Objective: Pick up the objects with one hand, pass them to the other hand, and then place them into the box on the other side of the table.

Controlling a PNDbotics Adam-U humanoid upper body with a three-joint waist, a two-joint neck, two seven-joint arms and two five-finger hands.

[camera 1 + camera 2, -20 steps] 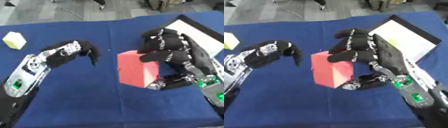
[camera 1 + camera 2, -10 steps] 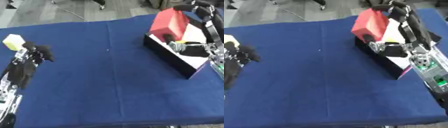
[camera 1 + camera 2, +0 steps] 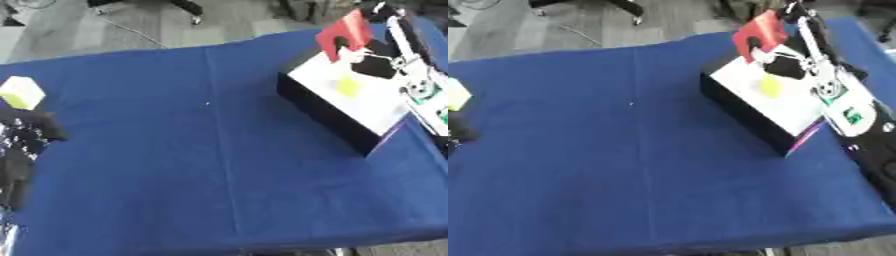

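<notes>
Both views looked down from the robot's head at a steep angle onto the blue-clothed counter (image 3: 219,165), facing away from the body toward grey floor at the far edge. They sat side by side: the box (image 3: 350,100) lay nearer the middle in the right eye view, and the yellow block (image 3: 21,92) was cut by that view's left edge. Both shared nearly the whole counter.
</notes>
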